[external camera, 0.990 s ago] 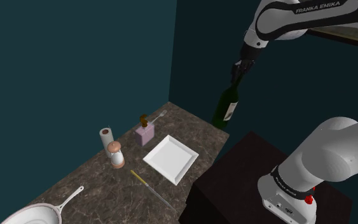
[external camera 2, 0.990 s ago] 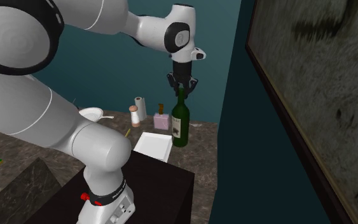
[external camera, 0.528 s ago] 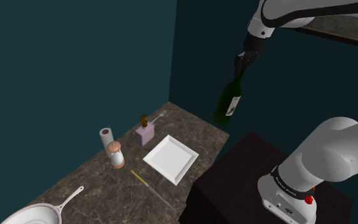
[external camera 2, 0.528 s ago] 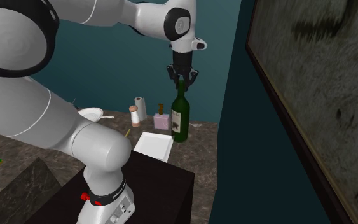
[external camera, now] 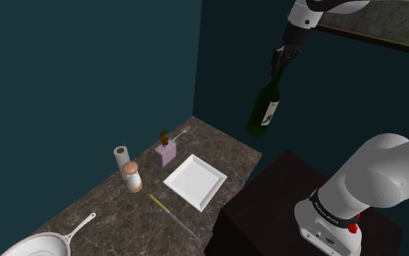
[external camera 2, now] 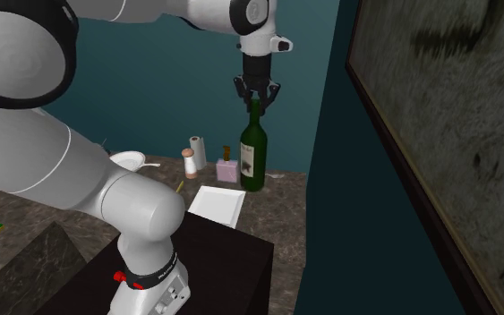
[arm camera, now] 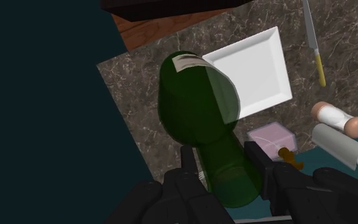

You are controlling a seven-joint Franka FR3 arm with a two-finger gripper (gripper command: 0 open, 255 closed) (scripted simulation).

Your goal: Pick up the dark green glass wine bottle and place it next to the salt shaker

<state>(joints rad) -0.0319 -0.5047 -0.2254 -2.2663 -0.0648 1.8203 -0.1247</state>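
- Arm (external camera: 384,182): white Franka. I see it reaching high up from the stand (external camera: 268,196), a dark box far below the pincer.
- Counter (external camera: 108,211): dark mottled stone top. It lies under the pincer and runs off toward the shoulder view's lower left.
- Wine bottle (external camera: 265,109): dark green glass with a pale label, hanging straight under the pincer by its neck. It's slightly tilted in the shoulder view, base swung toward that view's left. The base looks clear of the counter, over the corner nearest the pincer. In the wrist view the bottle (arm camera: 199,108) runs away from the fingers, its base overlapping the plate's edge.
- Pan (external camera: 39,247): white inside, long handle. It's the thing farthest from the pincer, at the counter's far end.
- Plate (external camera: 195,180): white, square, flat on the counter. It sits below the pincer, just past the bottle's base.
- Pincer (external camera: 280,64): black, pointing down. Both fingers are clamped on the bottle neck, which fills the narrow gap between them; the wrist view (arm camera: 220,153) confirms it.
- Paper roll (external camera: 120,156): upright, well apart from the pincer, just beyond the shaker.
- Pink block (external camera: 166,152): has a brown top. It's between plate and wall, nearer the pincer than the shaker is.
- Salt shaker (external camera: 131,177): white body, tan ends. It's well apart from the pincer and the bottle, on the plate's far side.
- Knife (external camera: 173,215): thin, yellowish handle, flat on the counter beyond the plate.
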